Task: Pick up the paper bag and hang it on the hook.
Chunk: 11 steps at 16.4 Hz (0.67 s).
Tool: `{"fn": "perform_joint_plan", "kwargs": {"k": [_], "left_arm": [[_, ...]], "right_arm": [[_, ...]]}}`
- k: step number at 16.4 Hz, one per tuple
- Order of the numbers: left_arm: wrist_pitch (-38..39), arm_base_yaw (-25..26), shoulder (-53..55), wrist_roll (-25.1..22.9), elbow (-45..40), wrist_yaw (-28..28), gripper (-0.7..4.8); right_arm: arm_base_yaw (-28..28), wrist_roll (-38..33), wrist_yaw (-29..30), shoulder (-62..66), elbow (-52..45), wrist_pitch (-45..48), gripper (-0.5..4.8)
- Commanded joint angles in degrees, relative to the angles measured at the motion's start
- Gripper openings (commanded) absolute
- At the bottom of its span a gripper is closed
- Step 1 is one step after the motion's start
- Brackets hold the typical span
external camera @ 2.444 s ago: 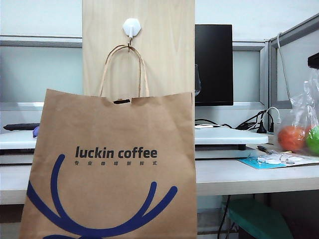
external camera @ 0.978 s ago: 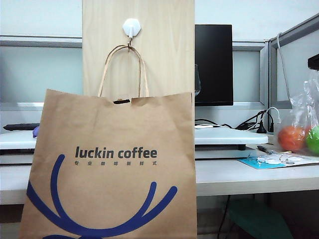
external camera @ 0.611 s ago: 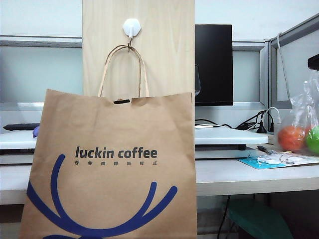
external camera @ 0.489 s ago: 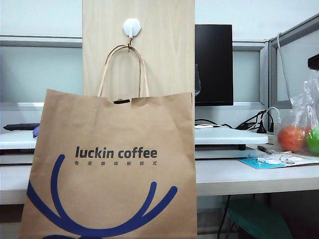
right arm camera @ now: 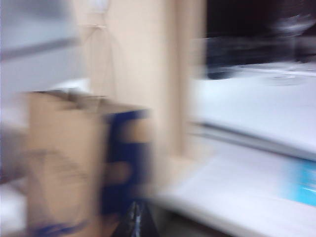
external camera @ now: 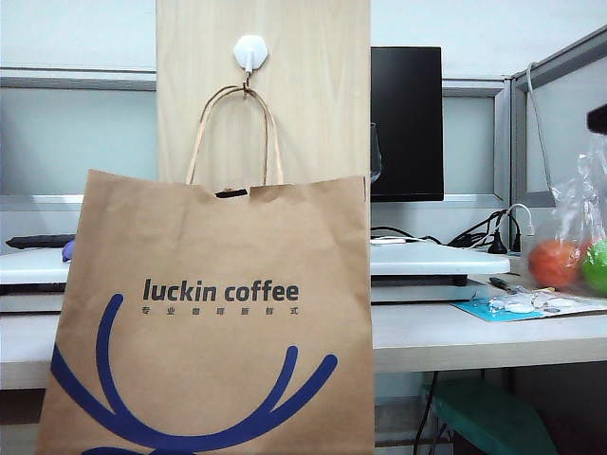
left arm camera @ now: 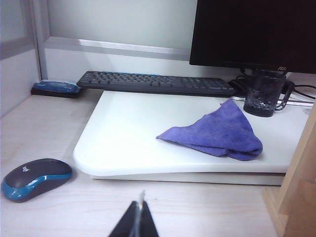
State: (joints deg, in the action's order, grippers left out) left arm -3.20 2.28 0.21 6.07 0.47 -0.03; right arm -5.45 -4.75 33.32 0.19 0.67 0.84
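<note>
The bag is hanging from the hook. The left gripper, clenched and empty, is facing a purple cloth ahead, a mouse alongside. The right gripper, blurred, is seemingly closed near the bag.

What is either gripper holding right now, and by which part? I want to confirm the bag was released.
Nothing is held. The left gripper is shut on nothing, away over the desk; the right gripper looks shut and empty too. The paper bag hangs by its handle from the hook.
</note>
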Motion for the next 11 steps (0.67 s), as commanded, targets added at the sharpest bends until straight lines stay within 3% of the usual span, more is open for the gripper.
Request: {"fn": "perform_joint_plan", "kwargs": {"k": [1, 2, 5, 11], "left_arm": [[-0.6, 0.0, 0.0, 0.2, 0.1, 0.3, -0.05], [-0.6, 0.0, 0.0, 0.2, 0.1, 0.3, -0.05], [-0.6, 0.0, 0.0, 0.2, 0.1, 0.2, -0.05], [-0.6, 0.0, 0.0, 0.2, 0.1, 0.2, -0.05]], "right_arm": [[0.0, 0.5, -21.2, 0.0, -0.4, -2.4, 0.00], [0.0, 1.6, -27.5, 0.0, -0.4, -2.7, 0.00], [0.0, 5.0, -29.9, 0.0, -0.4, -4.5, 0.00], [0.0, 5.1, -37.7, 0.0, -0.4, -6.6, 0.00]]}}
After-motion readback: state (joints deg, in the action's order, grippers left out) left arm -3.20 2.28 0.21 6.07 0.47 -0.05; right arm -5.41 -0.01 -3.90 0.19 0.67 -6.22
